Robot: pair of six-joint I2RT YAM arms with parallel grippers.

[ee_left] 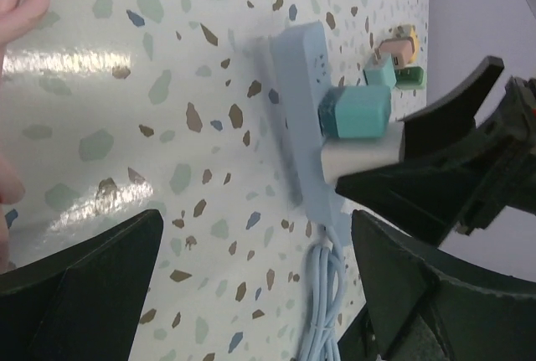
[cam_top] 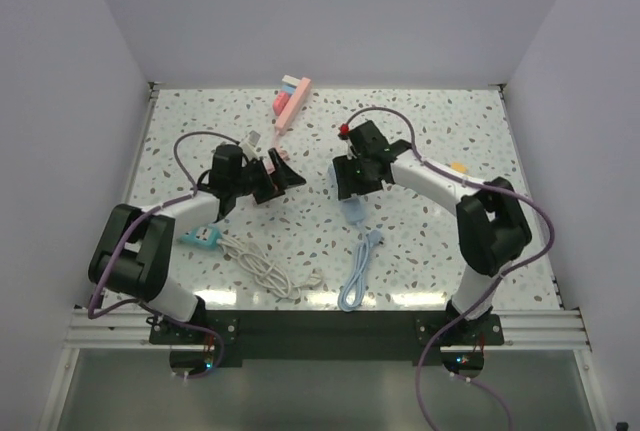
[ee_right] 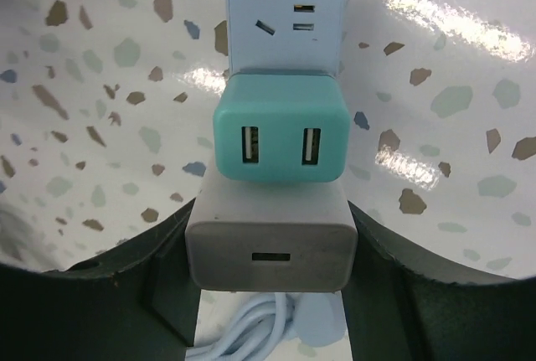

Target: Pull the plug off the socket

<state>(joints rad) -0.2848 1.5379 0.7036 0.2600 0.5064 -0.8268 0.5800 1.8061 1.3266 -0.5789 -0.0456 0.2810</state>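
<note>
Plug removal is not done: the grey plug (ee_right: 270, 227) sits in the blue power strip (ee_right: 285, 9) on the table (ee_right: 100, 85). My right gripper (ee_right: 270, 254) straddles it, though I cannot tell if it grips. My left gripper (cam_top: 284, 176) hangs released.

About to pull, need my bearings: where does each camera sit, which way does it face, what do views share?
Top: above and behind the bases, looking down on the table; left arm and right arm show whole.
Left wrist: on the left gripper, looking across the table at the blue power strip; own fingers at the bottom corners.
Right wrist: on the right gripper, looking down at the grey charger; own fingers flank it.
Shared: both wrist views show strip, charger and teal plug.
</note>
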